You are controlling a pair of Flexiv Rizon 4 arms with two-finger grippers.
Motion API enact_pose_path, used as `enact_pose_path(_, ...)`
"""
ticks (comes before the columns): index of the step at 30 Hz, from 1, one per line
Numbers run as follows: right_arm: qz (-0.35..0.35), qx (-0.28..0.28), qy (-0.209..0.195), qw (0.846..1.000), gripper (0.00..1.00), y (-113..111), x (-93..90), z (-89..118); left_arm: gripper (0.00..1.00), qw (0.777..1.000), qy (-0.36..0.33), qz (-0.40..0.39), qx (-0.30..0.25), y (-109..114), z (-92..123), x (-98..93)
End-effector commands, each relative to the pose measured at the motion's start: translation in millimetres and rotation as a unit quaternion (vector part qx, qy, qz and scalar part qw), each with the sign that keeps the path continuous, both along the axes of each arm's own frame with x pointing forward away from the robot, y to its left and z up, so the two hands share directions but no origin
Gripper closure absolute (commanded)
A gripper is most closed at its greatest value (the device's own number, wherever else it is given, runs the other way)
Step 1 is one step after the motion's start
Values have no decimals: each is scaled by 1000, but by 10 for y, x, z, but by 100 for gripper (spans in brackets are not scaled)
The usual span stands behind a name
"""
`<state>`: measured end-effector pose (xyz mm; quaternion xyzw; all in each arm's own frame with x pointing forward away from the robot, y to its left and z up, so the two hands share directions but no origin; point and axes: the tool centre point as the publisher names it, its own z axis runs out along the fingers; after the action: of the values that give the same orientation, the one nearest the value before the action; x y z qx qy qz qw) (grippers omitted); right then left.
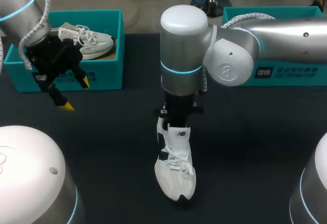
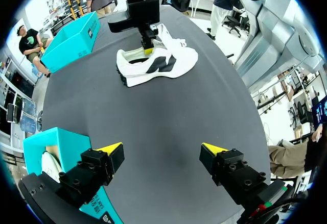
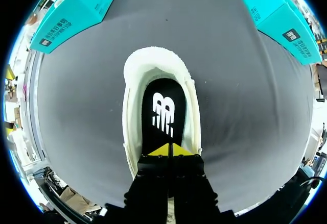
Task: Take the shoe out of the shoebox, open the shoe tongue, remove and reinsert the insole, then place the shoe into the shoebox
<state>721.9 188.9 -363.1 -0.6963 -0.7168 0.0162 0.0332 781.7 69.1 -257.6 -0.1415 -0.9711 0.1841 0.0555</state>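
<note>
A white shoe (image 1: pixel 176 175) with a dark side logo (image 2: pixel 158 63) lies on the black table, toe toward the front edge. My right gripper (image 3: pixel 169 150) is shut, its yellow tips pressed together inside the shoe's opening, just over the black insole (image 3: pixel 163 101). From above, its black body (image 1: pixel 179 113) stands over the heel. Nothing shows between its fingers. My left gripper (image 1: pixel 75 94) hangs open and empty in front of the left teal shoebox (image 1: pixel 76 78), well apart from the shoe. In its wrist view the fingers (image 2: pixel 110 150) spread wide over bare table.
A second white shoe (image 1: pixel 87 40) rests in the left shoebox. Another teal box (image 1: pixel 286 76) stands at the back right. My right arm's thick elbow (image 1: pixel 204 50) hangs over the table's middle. White arm bases (image 1: pixel 30 178) fill the front corners.
</note>
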Motion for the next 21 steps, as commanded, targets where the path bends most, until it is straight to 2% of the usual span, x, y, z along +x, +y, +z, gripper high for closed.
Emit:
enact_pose_path(1, -1, 0, 7, 1000, 100, 6, -42, -19, 0, 1000, 0, 0, 2, 1, 1, 1)
enact_pose_path(7, 6, 2, 16, 1000, 100, 42, -55, -19, 0, 1000, 0, 0, 2, 1, 1, 1)
enact_pose_path(21, 11, -9, 16, 1000, 100, 139, -75, 219, 0, 1000, 0, 0, 2, 1, 1, 1)
